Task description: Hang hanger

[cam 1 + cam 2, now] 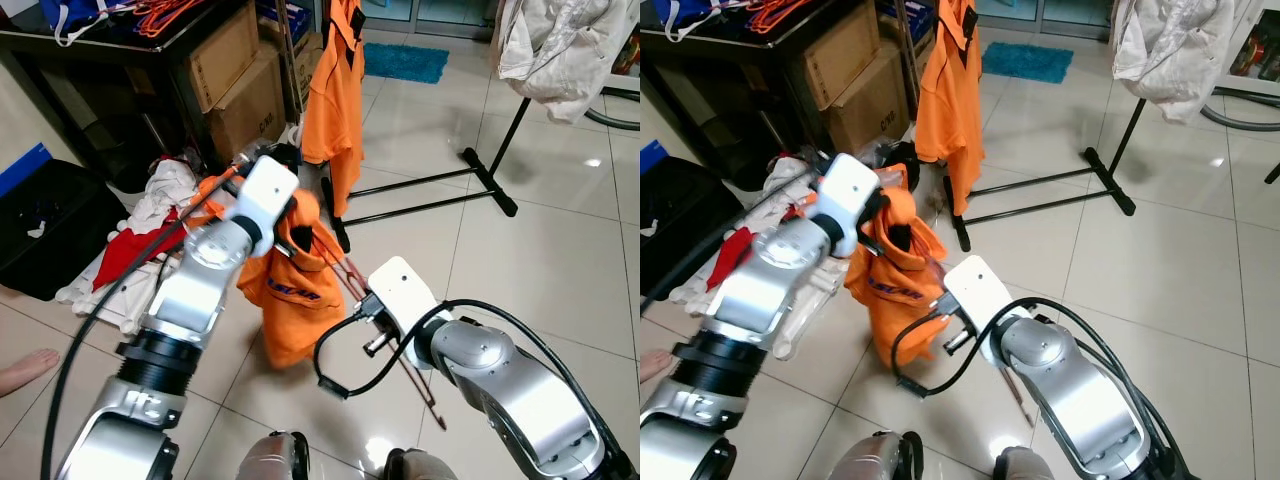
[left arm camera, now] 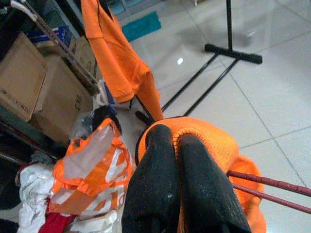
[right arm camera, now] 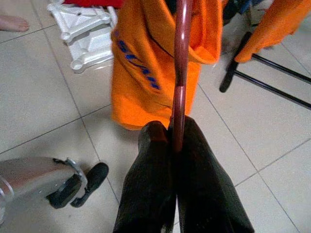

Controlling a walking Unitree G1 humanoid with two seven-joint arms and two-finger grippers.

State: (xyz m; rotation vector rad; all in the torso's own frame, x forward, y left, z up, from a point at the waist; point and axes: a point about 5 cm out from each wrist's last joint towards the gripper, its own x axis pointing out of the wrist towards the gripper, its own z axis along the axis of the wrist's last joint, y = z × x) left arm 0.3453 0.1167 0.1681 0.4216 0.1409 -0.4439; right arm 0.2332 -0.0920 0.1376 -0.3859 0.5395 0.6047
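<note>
We have the dark red hanger [image 3: 179, 73] low between our two arms, above the tiled floor [image 1: 560, 250], its middle part pinched between the closed fingers of our right gripper [image 3: 171, 141]. Its far end runs into the orange shirt [image 1: 295, 290], whose collar is clamped in our left gripper [image 2: 176, 145], the fingers pressed together on the cloth.

We judge the main risk to be the shirt sliding off: it seems only partly threaded, bunched and drooping toward the tiles, so a careless lift could shed it. The hold on the thin hanger is near its middle, so it may twist or slip.

The black rack [image 1: 440, 185] stands well apart, with another orange shirt [image 1: 335, 90] hanging on it; its top rail is cut off. We cannot see the hanger's hook, nor how far the hanger sits inside the shirt. A clutter of cloth [image 1: 150, 215] lies beside the cardboard boxes [image 1: 235, 75].
</note>
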